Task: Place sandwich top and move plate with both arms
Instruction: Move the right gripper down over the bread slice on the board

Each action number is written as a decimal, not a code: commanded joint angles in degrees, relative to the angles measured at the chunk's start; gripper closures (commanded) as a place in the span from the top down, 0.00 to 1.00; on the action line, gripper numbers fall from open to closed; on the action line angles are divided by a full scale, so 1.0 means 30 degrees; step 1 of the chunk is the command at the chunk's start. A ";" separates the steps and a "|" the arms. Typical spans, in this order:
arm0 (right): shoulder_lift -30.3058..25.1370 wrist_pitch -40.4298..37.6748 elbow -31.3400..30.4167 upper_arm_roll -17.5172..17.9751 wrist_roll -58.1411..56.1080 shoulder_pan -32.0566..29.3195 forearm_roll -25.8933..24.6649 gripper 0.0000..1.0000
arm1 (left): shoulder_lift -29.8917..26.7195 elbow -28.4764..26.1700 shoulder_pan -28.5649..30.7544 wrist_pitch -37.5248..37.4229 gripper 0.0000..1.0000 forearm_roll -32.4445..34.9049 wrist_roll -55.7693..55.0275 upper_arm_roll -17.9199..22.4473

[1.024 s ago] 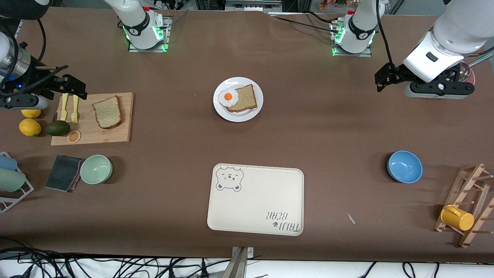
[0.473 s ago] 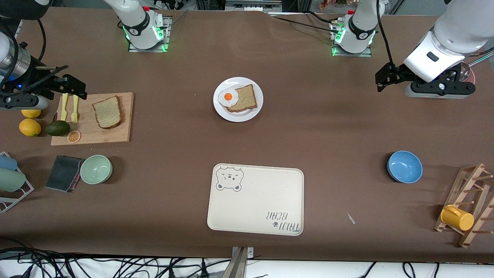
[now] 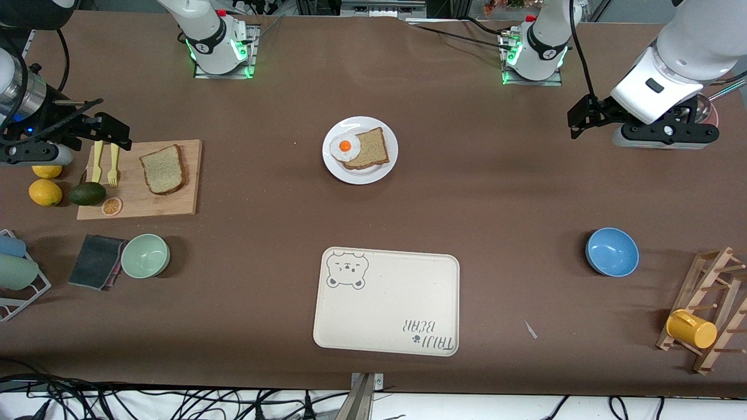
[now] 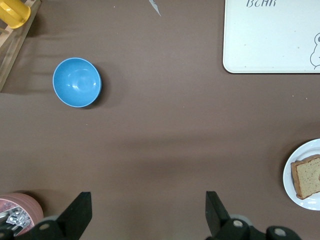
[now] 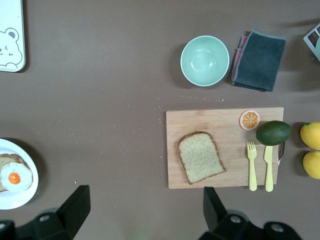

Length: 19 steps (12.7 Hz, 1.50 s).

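Note:
The sandwich top (image 3: 163, 169) lies flat on a wooden cutting board (image 3: 178, 201) at the right arm's end of the table; it also shows in the right wrist view (image 5: 200, 157). The white plate (image 3: 373, 172) sits mid-table and holds a second bread slice (image 3: 369, 149) with a fried egg (image 3: 344, 147). My right gripper (image 3: 111, 131) is open and empty, up over the table beside the board (image 5: 145, 200). My left gripper (image 3: 583, 119) is open and empty, up over bare table at the left arm's end (image 4: 148, 200). The plate's edge shows in the left wrist view (image 4: 310, 150).
The board also carries a yellow fork and knife (image 3: 105, 162), an avocado (image 3: 87, 193) and an orange slice. Lemons (image 3: 45, 192) lie beside it. A green bowl (image 3: 145, 255), a dark cloth (image 3: 96, 261), the cream bear tray (image 3: 386, 315), a blue bowl (image 3: 611, 251) and a rack with a yellow mug (image 3: 691, 328) lie nearer the camera.

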 commanded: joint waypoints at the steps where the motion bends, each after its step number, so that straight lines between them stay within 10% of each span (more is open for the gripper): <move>1: -0.0037 -0.0085 0.0090 0.0086 0.0229 -0.0038 -0.0249 1.00 | -0.0030 0.0379 0.0094 -0.0382 1.00 0.0328 -0.0101 -0.0080; 12: 0.3301 -0.0119 -0.0871 0.0291 0.1486 0.3184 -0.3178 1.00 | -0.0030 0.0379 0.0094 -0.0382 1.00 0.0269 -0.0101 -0.0080; 19: 0.0256 0.9860 -1.1967 -0.1345 0.1460 0.3126 -0.4233 1.00 | -0.0059 0.0379 0.0123 -0.0411 1.00 0.0269 -0.0071 0.0008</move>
